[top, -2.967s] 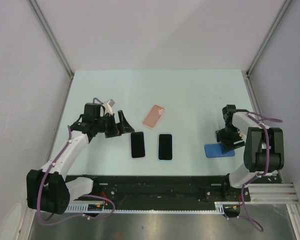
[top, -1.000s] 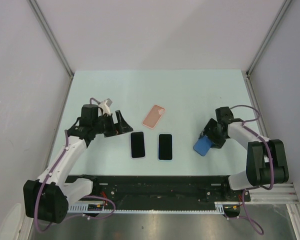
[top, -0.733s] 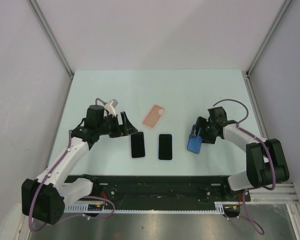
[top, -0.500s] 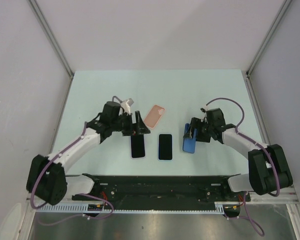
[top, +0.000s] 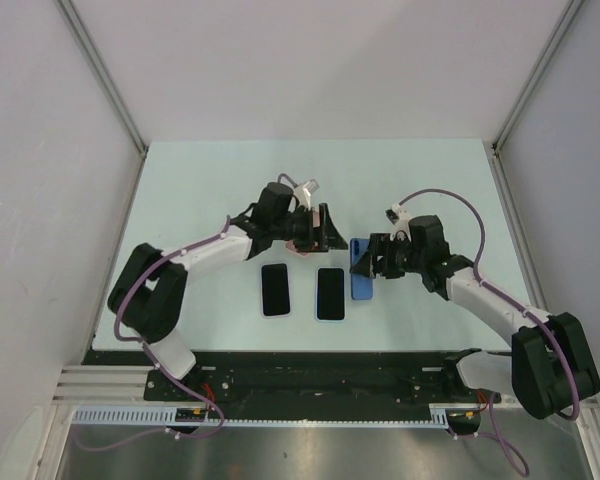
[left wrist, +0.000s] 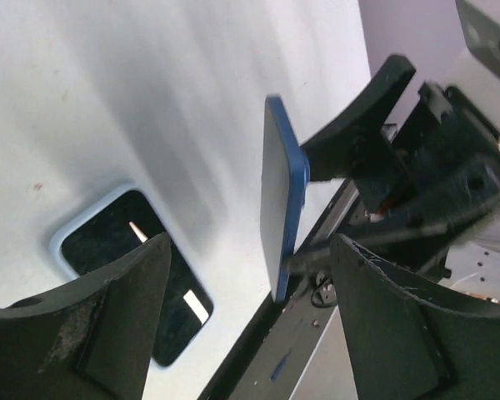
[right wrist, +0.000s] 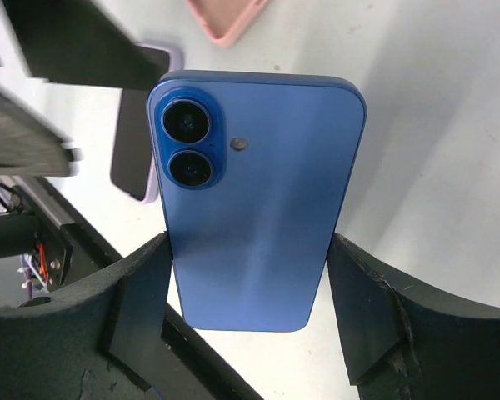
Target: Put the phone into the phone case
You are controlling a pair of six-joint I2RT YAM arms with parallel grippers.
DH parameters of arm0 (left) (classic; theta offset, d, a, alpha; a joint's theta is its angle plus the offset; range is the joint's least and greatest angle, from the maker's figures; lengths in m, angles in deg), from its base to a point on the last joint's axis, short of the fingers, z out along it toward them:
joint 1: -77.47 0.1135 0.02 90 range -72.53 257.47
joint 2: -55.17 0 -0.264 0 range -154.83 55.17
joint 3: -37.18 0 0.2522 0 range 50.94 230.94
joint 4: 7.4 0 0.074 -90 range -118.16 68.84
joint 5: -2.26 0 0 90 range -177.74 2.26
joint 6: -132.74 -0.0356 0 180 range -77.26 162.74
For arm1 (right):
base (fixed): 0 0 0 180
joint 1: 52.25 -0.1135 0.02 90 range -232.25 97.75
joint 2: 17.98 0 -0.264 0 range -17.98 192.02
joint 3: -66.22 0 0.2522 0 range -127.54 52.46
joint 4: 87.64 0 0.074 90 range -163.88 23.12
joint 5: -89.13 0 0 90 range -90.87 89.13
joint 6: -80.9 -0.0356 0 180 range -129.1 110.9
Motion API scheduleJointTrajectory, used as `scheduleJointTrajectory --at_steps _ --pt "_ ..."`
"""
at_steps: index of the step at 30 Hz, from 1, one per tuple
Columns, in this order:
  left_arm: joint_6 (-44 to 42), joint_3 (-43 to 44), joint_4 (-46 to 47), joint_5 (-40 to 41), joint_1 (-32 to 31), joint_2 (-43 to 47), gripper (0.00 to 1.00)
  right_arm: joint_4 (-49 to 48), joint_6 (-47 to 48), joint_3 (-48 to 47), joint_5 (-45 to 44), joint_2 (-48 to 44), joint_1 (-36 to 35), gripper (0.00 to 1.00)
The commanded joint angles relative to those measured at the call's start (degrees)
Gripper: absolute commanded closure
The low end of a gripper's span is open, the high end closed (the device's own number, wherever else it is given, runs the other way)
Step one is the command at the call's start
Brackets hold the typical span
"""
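My right gripper (top: 372, 262) is shut on a blue phone (top: 360, 268) and holds it by its long edges, off the table near the centre. The right wrist view shows the phone's back and two camera lenses (right wrist: 258, 225) between my fingers (right wrist: 142, 308). The empty pink phone case (top: 296, 244) lies just left of it, partly hidden under my left gripper (top: 318, 232), which is open and empty. The case's end shows at the top of the right wrist view (right wrist: 225, 17). In the left wrist view the blue phone (left wrist: 283, 192) appears edge-on ahead of my open left gripper (left wrist: 248, 250).
A black phone (top: 274, 289) and a phone in a pale case (top: 330, 293) lie side by side near the table's front edge. One also shows in the left wrist view (left wrist: 142, 267) and the other in the right wrist view (right wrist: 137, 125). Grey walls stand on three sides.
My right gripper lifted the blue phone from the table's right side and carried it left to the centre. My left arm swung right and now hovers over the pink case.
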Motion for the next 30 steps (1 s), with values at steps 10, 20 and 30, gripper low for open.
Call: scheduleJointTrajectory --at_steps 10,20,30 --pt "1.5 7.0 2.2 -2.7 -2.5 -6.8 0.53 -4.6 -0.3 -0.5 0.1 -3.8 -5.5 0.38" --pt "5.4 5.6 0.9 -4.2 -2.4 -5.7 1.00 1.8 0.0 -4.3 -8.2 -3.6 -8.5 0.10" --pt "9.3 8.8 -6.9 0.4 -1.8 -4.9 1.00 12.7 -1.1 -11.3 -37.1 -4.9 -22.3 0.18"
